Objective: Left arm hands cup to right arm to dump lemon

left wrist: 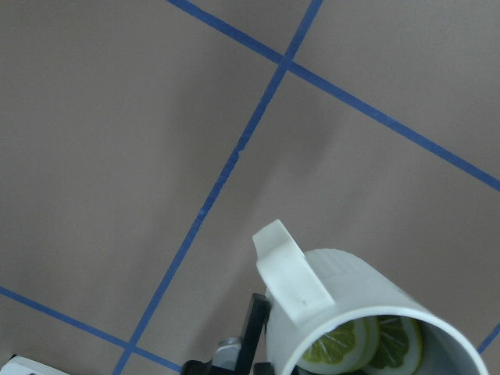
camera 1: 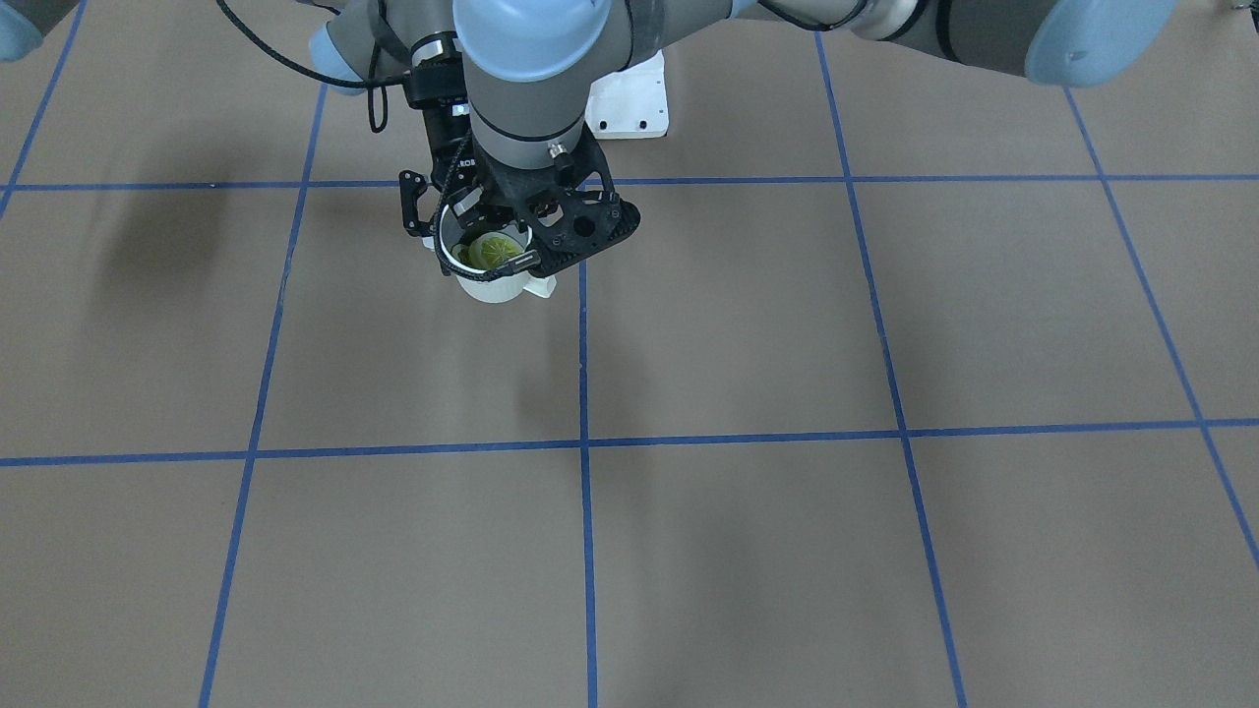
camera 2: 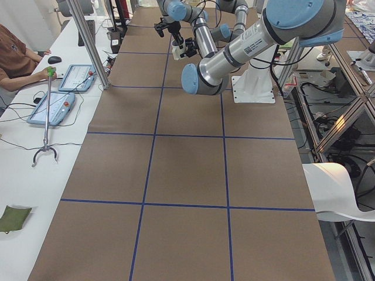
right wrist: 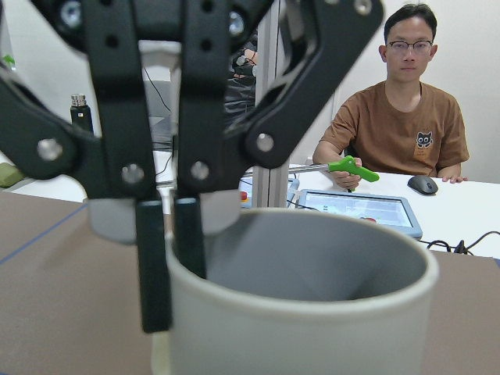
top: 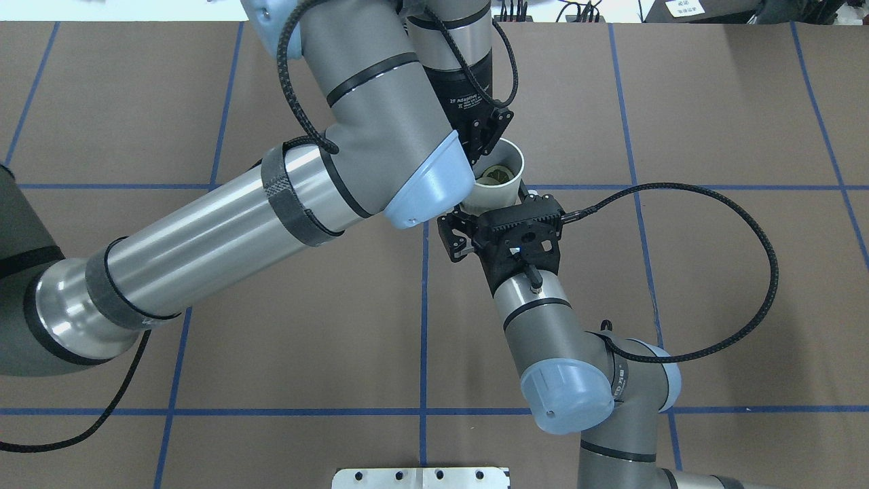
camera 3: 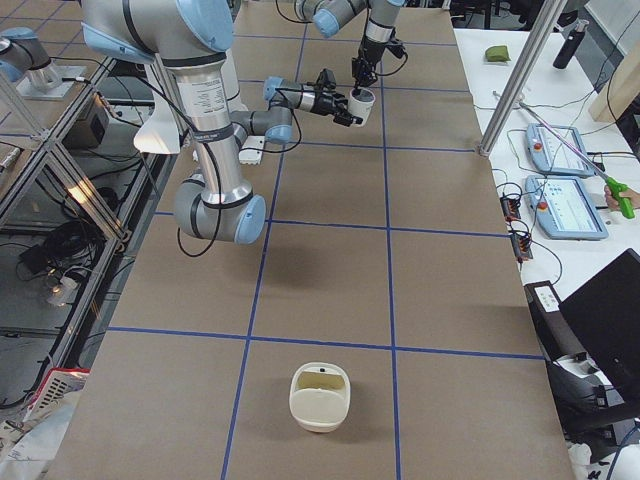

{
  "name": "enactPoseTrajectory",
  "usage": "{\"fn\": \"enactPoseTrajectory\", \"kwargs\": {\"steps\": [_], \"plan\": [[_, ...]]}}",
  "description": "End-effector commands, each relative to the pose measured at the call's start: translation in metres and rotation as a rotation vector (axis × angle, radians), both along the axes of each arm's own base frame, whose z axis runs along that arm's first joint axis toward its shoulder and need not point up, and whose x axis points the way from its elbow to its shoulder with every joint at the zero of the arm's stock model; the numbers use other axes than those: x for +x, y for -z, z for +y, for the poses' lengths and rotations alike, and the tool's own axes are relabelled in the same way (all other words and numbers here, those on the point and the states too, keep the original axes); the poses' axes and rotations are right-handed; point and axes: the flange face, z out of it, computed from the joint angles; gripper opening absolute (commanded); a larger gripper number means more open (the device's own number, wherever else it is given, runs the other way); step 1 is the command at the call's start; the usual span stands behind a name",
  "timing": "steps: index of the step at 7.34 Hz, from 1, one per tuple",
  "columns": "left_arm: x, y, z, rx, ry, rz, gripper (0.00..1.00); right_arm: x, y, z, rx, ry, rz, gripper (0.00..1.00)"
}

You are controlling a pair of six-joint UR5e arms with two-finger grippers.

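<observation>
White cup stands upright, long axis vertical, dead ahead of the right claw and set between its widely spread fingers. Can't tell whether those fingers press the wall yet. Left claw hangs straight above the cup, pinched tight on the rim wall with one finger inside and one outside, so it carries the load. Lemon lies in the cup bottom, just below the left claw's tips.
</observation>
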Motion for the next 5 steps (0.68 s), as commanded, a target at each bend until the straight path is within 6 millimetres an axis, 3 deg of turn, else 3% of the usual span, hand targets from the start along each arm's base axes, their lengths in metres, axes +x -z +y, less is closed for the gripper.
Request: {"fn": "enactPoseTrajectory", "kwargs": {"steps": [1, 2, 4, 5], "plan": [[-0.0015, 0.0012, 0.0035, 0.004, -0.004, 0.008, 0.0, -0.0001, -0.0004, 0.0, 0.0, 0.0, 0.0, 0.96], [-0.0017, 0.0016, 0.0051, 0.006, -0.005, 0.01, 0.0, -0.0001, -0.0004, 0.0, 0.0, 0.0, 0.002, 0.94], [-0.0002, 0.0015, 0.0065, 0.007, -0.008, 0.009, 0.0, -0.0002, -0.0004, 0.0, 0.001, 0.002, 0.003, 0.72], [0.0001, 0.0035, 0.0074, 0.009, -0.006, 0.01, 0.55, -0.0002, -0.0004, 0.0, 0.001, 0.002, 0.004, 0.6]]}}
